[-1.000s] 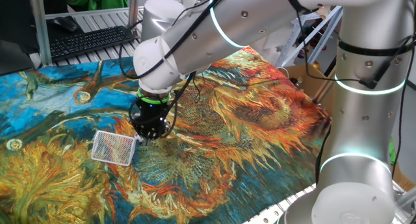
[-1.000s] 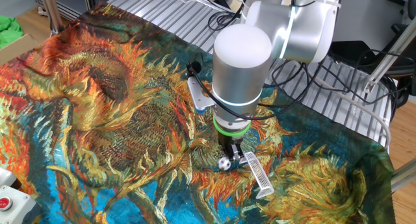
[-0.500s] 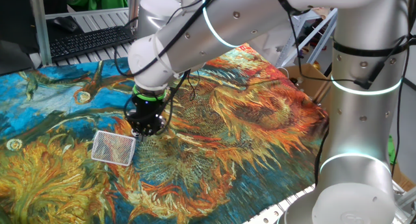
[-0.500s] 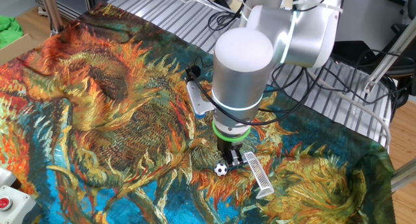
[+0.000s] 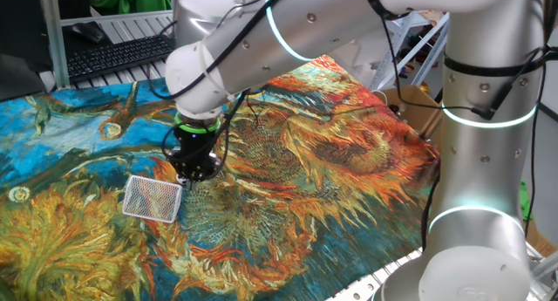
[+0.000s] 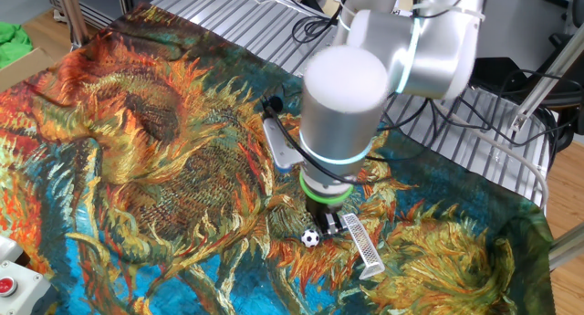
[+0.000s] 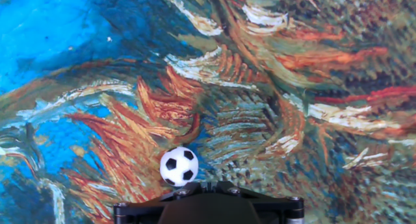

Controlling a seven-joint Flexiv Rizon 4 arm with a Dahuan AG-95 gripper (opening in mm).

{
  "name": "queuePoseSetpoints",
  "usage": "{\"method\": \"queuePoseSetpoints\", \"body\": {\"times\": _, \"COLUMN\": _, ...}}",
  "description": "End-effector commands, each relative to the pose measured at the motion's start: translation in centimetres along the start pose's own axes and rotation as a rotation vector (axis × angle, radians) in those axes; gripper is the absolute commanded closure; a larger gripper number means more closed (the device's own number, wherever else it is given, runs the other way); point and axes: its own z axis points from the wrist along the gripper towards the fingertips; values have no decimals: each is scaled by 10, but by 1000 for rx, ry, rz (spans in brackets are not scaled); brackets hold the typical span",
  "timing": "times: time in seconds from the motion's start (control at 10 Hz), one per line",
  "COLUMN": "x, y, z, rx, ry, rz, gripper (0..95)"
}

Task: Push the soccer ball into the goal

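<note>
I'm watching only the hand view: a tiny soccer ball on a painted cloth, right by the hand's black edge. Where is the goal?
Observer: The goal, a small white mesh frame, lies on the cloth close beside the gripper, outside your picture.
Operator: Is the ball inside it?
Observer: No. The soccer ball sits on the cloth outside the frame, with the gripper between them.
Operator: Anything else nearby?
Observer: A black keyboard lies beyond the cloth's far edge.

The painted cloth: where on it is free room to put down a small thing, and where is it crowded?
The wide orange sunflower area of the painted cloth, away from the arm, lies bare. The yellow corner beyond the goal is bare too. It is crowded where the gripper, soccer ball and goal stand together.
</note>
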Motion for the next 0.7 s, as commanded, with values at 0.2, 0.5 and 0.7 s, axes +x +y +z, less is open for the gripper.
{"method": "queuePoseSetpoints", "body": {"times": 0.2, "x": 0, "y": -3, "z": -2, "rx": 49, "ry": -3, "rz": -23, "gripper": 950}}
{"method": "queuePoseSetpoints", "body": {"times": 0.5, "x": -6, "y": -10, "z": -2, "rx": 51, "ry": 2, "rz": -27, "gripper": 950}}
{"method": "queuePoseSetpoints", "body": {"times": 0.7, "x": -16, "y": -13, "z": -2, "rx": 53, "ry": 5, "rz": -21, "gripper": 950}}
